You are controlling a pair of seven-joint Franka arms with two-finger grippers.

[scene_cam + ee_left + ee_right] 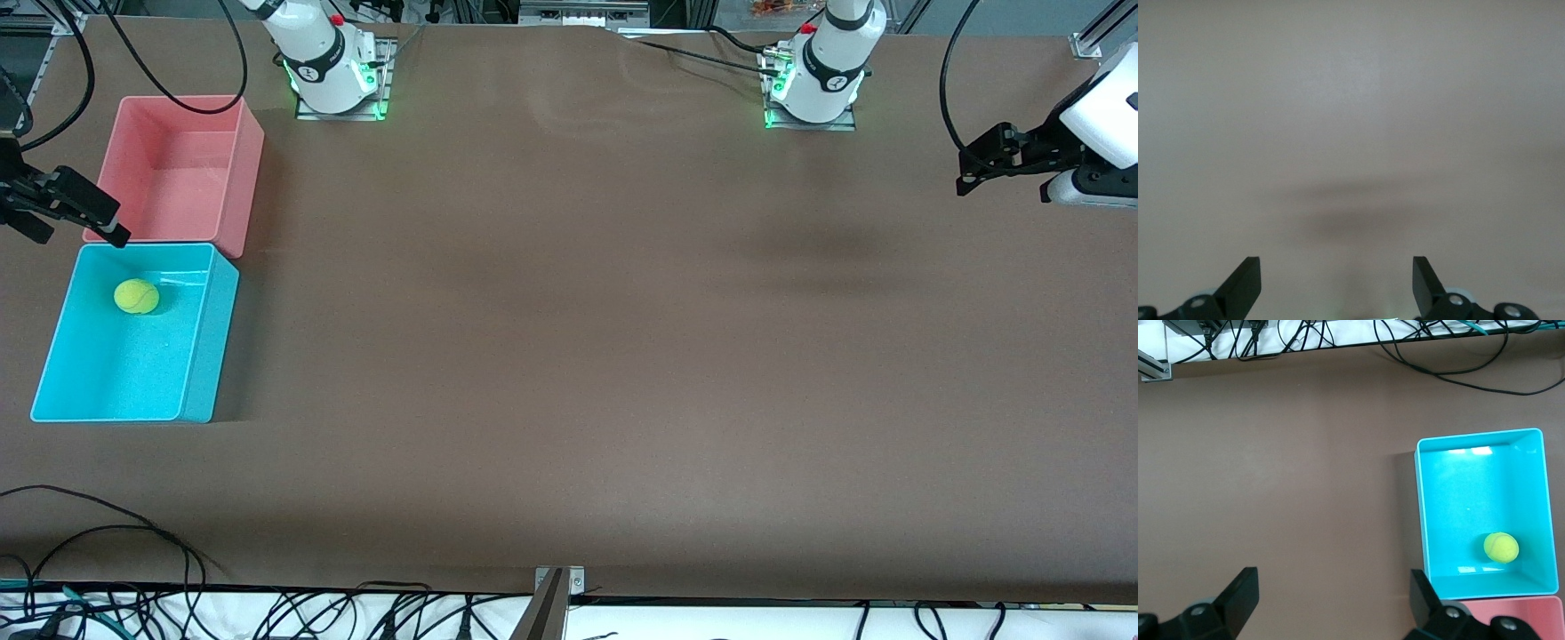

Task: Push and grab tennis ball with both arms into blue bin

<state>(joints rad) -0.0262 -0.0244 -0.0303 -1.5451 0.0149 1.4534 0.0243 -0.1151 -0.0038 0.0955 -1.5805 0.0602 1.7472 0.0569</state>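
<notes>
The big brown table (569,356) stretches wide and bare through its middle, and all the action sits at the right arm's end of it. Two same-sized bins stand there, touching end to end: the pink bin (233,133), nearer the robots' bases, and the blue bin (213,338), nearer the front camera.

The blue bin is cyan plastic, thin-walled, with rounded corners, and its glossy floor catches the overhead light. From the right wrist view, the blue bin (1425,520) shows its full rectangle, with a strip of pink just beside it.

Now the arms. The right gripper (62,209) hangs over the table edge beside the seam between the two bins, jaws spread wide and holding nothing. That looks like a hand standing clear above the bin with its cargo dropped. The left gripper (1000,160) is up at the left arm's end of the table, well apart from everything, jaws likewise released, with only bare tabletop and its own shadow beneath it. It is waiting, out of the way.

And the smallest player: the tennis ball (136,296). It sits inside the blue bin, on the floor, near the wall the bin shares with the pink one. It is fuzzy, yellow-green, round and intact. In the right wrist view the tennis ball (1501,547) shows its curved seam, resting free with no finger near it.

My call: the ball is in, and the job looks done.
</notes>
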